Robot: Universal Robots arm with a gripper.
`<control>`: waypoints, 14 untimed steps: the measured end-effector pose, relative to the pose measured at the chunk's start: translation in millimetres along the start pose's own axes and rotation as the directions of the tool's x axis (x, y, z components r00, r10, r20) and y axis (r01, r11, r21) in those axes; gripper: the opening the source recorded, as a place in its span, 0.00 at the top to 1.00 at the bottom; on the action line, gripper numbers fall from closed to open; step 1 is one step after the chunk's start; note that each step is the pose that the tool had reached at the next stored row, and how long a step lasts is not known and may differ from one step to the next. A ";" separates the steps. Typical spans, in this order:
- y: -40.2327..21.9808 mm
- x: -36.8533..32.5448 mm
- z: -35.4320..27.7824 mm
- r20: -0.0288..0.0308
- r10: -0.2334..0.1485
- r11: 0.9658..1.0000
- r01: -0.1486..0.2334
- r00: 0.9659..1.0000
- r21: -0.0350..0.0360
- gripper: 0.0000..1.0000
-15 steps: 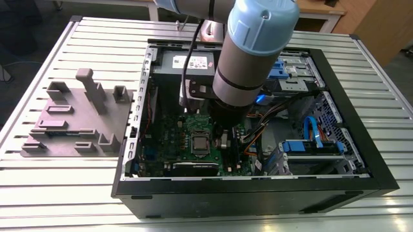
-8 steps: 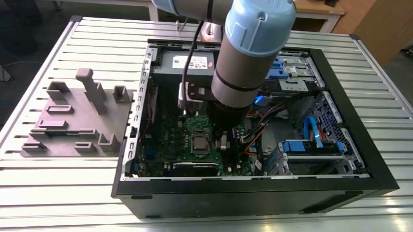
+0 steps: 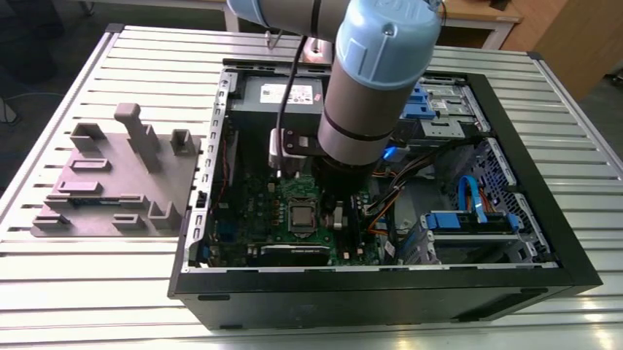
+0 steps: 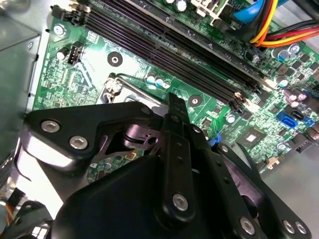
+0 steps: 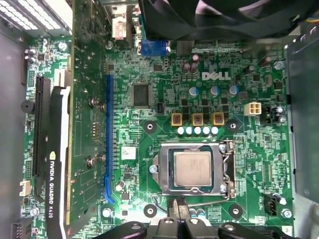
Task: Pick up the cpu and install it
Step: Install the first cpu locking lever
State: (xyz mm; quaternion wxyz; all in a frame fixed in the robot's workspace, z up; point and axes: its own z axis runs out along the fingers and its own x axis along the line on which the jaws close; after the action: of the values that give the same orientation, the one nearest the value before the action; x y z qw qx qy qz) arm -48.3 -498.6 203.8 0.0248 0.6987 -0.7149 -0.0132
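cpu: the cpu (image 5: 192, 169) lies flat, silvery top up, inside the cpu socket (image 5: 227, 172) on the green motherboard (image 5: 164, 104). It looks square to the socket's metal frame.
end effector: the end effector (image 5: 178, 204) hovers just beside one edge of the socket. Its fingertips are drawn together with nothing between them, and they do not touch the chip.
progress: judging by how it lies, picking up and placing look done, since the chip is already seated. I cannot tell whether the socket's retaining lever is latched. No cooler sits over the socket.
close to the socket: a row of round capacitors (image 5: 197, 130) runs along the edge opposite the end effector. The long black memory slots (image 4: 174, 45) lie near another edge and look empty.
farther from the socket: a blue expansion slot (image 5: 108, 139) is nearer, with a graphics card (image 5: 55, 164) beyond it. Orange, yellow and red cables (image 4: 271, 25) run past the memory slots.
in the way: nothing lies on the chip. The arm (image 3: 370, 87) reaches down into the computer case (image 3: 389, 292) just beside the socket, towards the exterior view's right.
around the case: the power supply (image 3: 282, 95) with a white label and the blue-tabbed drive bays (image 3: 467, 222) line the case walls, well apart from the socket.
outside the case: a grey fixture block (image 3: 107, 182) stands on the slatted counter (image 3: 98, 306).
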 end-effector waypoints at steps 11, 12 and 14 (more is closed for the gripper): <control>-0.3 1.3 6.5 -0.005 -0.008 1.000 0.008 1.000 0.004 0.89; -0.3 1.4 6.7 -0.006 -0.008 1.000 0.008 1.000 0.004 0.89; -0.4 1.4 7.9 -0.006 -0.008 1.000 0.008 1.000 0.004 0.89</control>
State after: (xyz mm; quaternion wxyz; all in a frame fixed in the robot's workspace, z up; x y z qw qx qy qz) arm -48.4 -500.1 195.9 0.0254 0.7015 -0.7121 -0.0099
